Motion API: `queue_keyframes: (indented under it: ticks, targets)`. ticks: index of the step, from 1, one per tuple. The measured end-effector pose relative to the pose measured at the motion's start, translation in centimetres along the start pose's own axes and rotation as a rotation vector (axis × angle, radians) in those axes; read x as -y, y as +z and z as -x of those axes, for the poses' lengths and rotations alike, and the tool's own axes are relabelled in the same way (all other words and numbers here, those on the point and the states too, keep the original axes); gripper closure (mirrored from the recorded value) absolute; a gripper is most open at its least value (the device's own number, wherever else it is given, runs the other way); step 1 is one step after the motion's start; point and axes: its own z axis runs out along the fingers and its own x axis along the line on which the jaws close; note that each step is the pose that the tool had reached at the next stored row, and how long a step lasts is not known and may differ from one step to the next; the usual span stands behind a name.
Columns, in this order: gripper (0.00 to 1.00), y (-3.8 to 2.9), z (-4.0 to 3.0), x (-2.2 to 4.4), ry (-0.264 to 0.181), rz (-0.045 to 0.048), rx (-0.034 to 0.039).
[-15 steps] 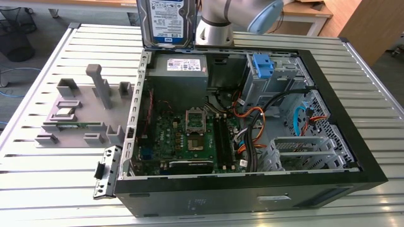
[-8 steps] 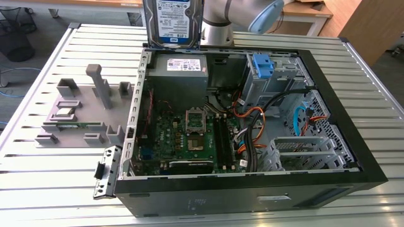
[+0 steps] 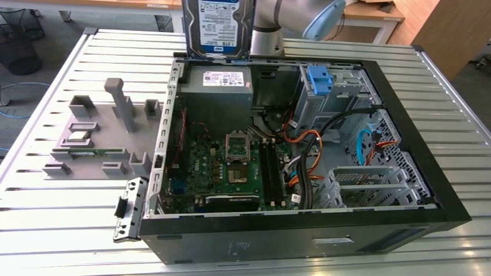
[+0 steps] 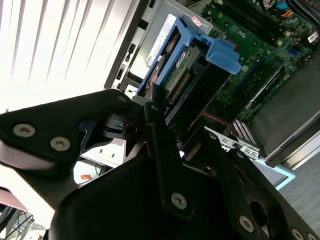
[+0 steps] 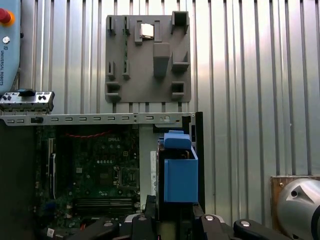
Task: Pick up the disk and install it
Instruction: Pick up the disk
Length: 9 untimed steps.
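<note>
The disk (image 3: 217, 26) hangs upright, its long axis vertical.

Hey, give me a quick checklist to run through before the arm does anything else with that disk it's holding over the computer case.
1. Grip: ok. The gripper is shut on the disk, which is up in the air.
2. Blue rails on the disk: ok, in place in both wrist views.
3. Clearance from the case: ok. In the exterior view the disk hangs above its far edge.
4. Case open: ok. The motherboard is exposed.
5. Cables beside the metal cage: cannot tell whether they block it.
</note>
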Motion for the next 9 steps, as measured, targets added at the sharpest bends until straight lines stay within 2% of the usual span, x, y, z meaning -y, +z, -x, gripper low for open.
queue_keyframes:
  ticks: [9]
  targets:
    - [0.65,-0.06,0.03,1.33,0.000,0.0000,0.0000]
